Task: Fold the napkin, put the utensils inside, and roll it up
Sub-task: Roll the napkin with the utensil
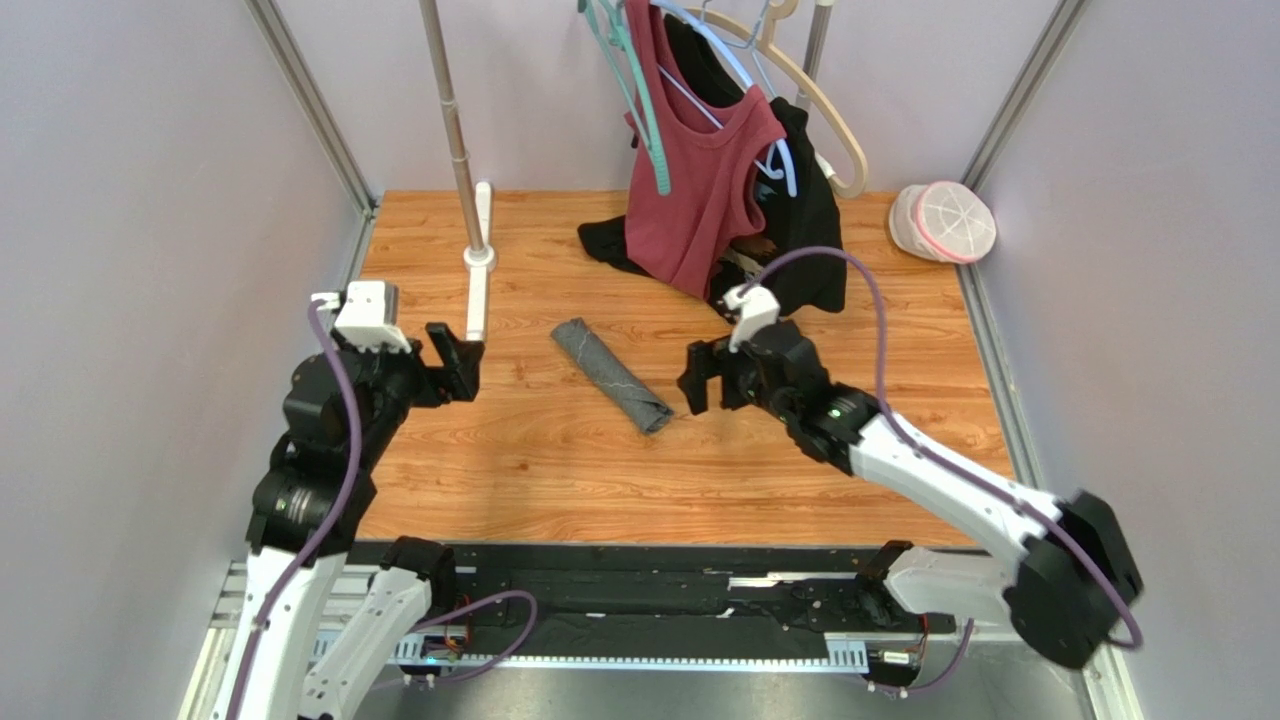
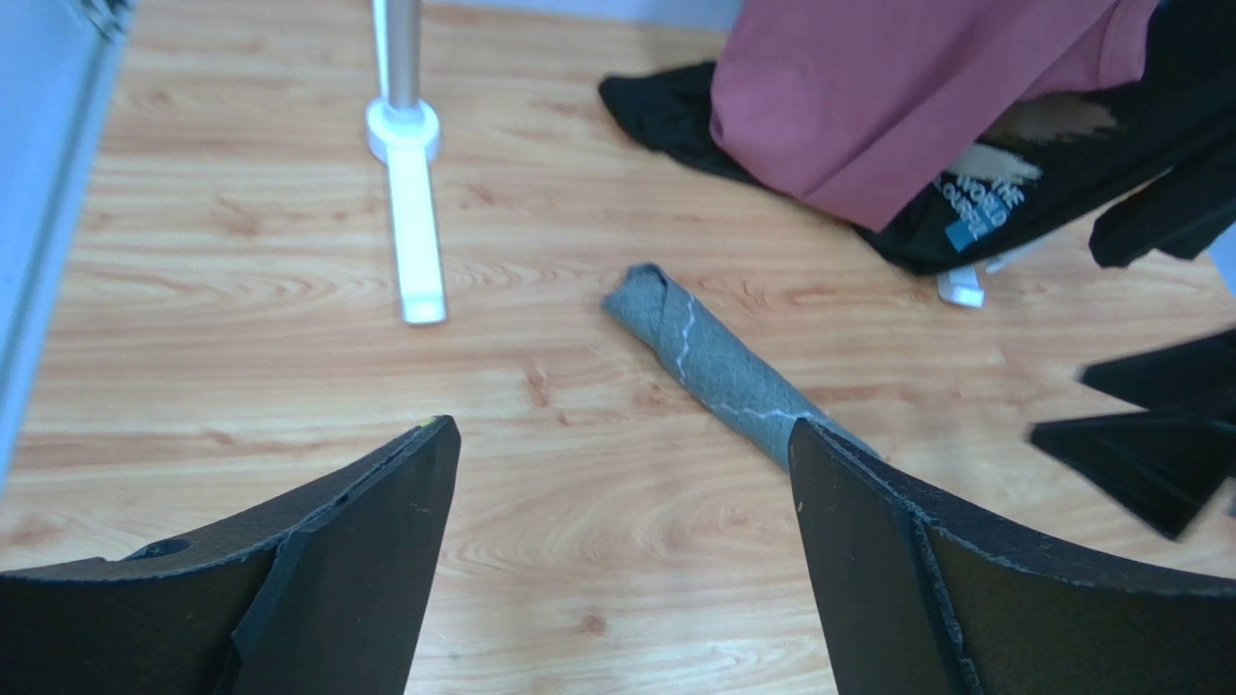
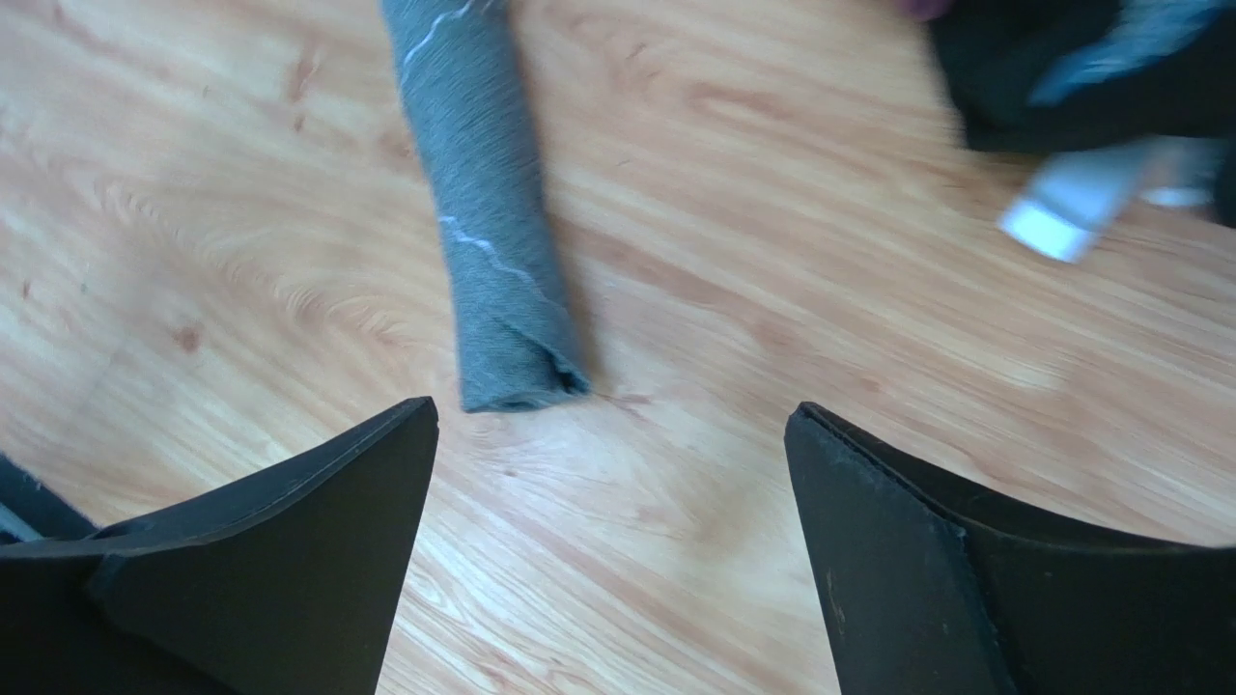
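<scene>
Wood-grain worktop (image 1: 571, 480) filled the overhead view, with pale walls on three sides. Near its middle I saw the napkin (image 1: 612, 377), dark grey and rolled into a tight tube. It lay flat on a diagonal, its far end toward the left and its near end toward the right.

My left hand (image 1: 455, 363) hung well to the left of the roll, its fingers spread wide and holding nothing. My right hand (image 1: 702, 375) sat just beside the roll's near end without touching it, also spread wide and empty.

From the left wrist camera, the napkin (image 2: 711, 355) lay ahead of the left hand (image 2: 621, 432), with a pale stitched line winding around the roll. One end of it disappeared behind a black finger (image 2: 929, 579).

From the right wrist camera, the napkin (image 3: 486, 217) ran away from the lens. Its closed end lay on bare wood just ahead of the right hand (image 3: 610, 417), apart from both fingers.

At the far edge a maroon top (image 1: 699, 180) hung from a hanger over a black garment (image 1: 804, 210) that trailed onto the wood. A white stand (image 1: 478, 255) stood to the left of them. A pink-and-white cap (image 1: 944, 221) rested at the far right corner.
</scene>
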Action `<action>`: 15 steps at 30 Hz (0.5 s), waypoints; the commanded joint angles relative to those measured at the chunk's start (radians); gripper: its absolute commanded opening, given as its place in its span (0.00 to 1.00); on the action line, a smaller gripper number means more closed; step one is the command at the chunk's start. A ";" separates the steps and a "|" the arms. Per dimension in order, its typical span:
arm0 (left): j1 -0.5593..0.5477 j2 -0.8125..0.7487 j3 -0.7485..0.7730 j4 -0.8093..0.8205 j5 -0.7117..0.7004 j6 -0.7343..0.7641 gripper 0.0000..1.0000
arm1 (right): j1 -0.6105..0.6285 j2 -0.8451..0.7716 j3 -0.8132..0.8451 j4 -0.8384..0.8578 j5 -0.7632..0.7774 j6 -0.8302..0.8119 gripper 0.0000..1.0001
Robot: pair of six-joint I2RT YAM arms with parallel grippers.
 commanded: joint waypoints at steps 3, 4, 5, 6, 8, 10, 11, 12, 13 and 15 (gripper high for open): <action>0.007 -0.122 -0.040 0.018 -0.052 0.097 0.95 | -0.152 -0.329 -0.094 -0.079 0.132 0.005 0.96; 0.007 -0.129 -0.051 0.022 -0.056 0.097 0.95 | -0.196 -0.381 -0.108 -0.089 0.141 0.005 0.96; 0.007 -0.137 -0.057 0.025 -0.059 0.097 0.95 | -0.215 -0.402 -0.116 -0.089 0.150 0.005 0.96; 0.007 -0.149 -0.060 0.027 -0.062 0.095 0.95 | -0.233 -0.421 -0.124 -0.091 0.158 0.000 0.96; 0.007 -0.162 -0.077 0.033 -0.064 0.086 0.95 | -0.262 -0.464 -0.142 -0.077 0.185 -0.009 0.96; 0.007 -0.172 -0.081 0.031 -0.079 0.072 0.97 | -0.284 -0.479 -0.151 -0.065 0.198 -0.017 0.96; 0.007 -0.175 -0.081 0.024 -0.090 0.068 0.97 | -0.287 -0.485 -0.157 -0.054 0.202 -0.017 0.96; 0.007 -0.178 -0.084 0.021 -0.105 0.065 0.97 | -0.287 -0.489 -0.159 -0.050 0.204 -0.018 0.96; 0.007 -0.182 -0.094 0.019 -0.107 0.063 0.97 | -0.289 -0.487 -0.159 -0.045 0.205 -0.020 0.96; 0.007 -0.180 -0.098 0.022 -0.107 0.072 0.97 | -0.290 -0.492 -0.167 -0.036 0.205 -0.021 0.96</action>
